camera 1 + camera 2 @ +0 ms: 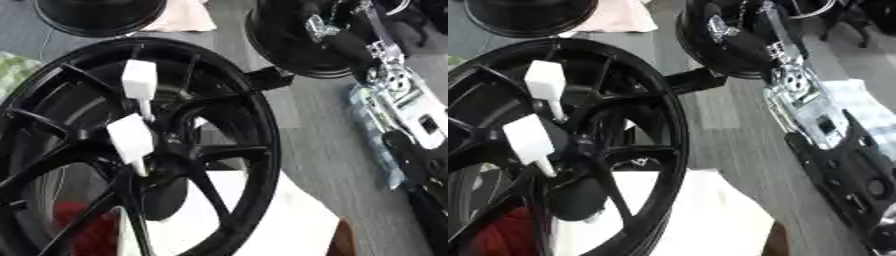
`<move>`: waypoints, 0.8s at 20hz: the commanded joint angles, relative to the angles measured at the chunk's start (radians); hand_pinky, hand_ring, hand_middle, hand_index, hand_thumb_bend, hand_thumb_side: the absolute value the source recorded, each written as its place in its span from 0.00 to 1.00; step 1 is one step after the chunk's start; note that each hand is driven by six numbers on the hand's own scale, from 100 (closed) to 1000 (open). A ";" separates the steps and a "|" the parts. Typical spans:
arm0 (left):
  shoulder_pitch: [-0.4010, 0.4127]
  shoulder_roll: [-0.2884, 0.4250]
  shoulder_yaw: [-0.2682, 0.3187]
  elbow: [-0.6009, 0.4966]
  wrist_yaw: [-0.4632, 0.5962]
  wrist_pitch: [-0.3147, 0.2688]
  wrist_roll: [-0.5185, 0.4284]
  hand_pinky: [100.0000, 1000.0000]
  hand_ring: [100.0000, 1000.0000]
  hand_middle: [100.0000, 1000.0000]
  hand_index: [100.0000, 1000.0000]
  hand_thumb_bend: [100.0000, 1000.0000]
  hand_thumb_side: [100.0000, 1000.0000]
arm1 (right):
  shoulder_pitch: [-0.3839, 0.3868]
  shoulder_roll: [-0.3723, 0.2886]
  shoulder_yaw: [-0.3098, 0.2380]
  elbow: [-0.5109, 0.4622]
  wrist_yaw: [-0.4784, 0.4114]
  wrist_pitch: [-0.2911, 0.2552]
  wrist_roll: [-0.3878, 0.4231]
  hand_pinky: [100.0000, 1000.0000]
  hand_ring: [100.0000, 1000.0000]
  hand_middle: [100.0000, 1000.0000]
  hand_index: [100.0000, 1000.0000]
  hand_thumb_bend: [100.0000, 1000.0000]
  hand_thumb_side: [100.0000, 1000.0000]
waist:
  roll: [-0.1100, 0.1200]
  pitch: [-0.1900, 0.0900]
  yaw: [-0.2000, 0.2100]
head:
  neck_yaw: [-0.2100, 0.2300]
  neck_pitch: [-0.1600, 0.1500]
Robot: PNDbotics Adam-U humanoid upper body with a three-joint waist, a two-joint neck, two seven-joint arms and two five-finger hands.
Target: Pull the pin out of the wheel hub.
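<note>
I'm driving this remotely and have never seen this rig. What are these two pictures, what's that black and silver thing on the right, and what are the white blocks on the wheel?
Both pictures come from the robot's head camera, left eye and right eye, looking down at the same moment. The black and silver thing is the robot's right arm, reaching in along the right side; its hand cannot be made out, and the left hand is not in view. The big black spoked wheel fills the left. Two white block-headed pins sit near its hub; nothing is holding them. A white box lies under the wheel, and other dark wheels lie beyond.
</note>
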 commanded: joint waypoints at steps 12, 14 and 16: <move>0.030 0.014 -0.091 0.084 0.000 0.030 0.495 0.90 0.82 0.81 0.93 0.25 0.79 | -0.007 -0.024 -0.011 -0.015 0.015 0.001 -0.003 0.69 0.63 0.51 0.58 0.13 0.12 | 0.013 -0.035 -0.006 | -0.008 -0.012; 0.034 0.013 -0.098 0.072 0.046 0.019 0.514 0.90 0.81 0.81 0.93 0.24 0.79 | -0.005 -0.022 -0.013 -0.015 0.015 0.001 -0.007 0.69 0.63 0.51 0.58 0.14 0.12 | 0.013 -0.037 -0.005 | -0.065 -0.043; 0.045 0.017 -0.099 0.055 0.084 0.007 0.525 0.89 0.80 0.79 0.92 0.23 0.79 | -0.006 -0.021 -0.017 -0.019 0.016 -0.001 -0.010 0.69 0.63 0.51 0.58 0.15 0.12 | 0.014 -0.037 -0.004 | -0.133 -0.094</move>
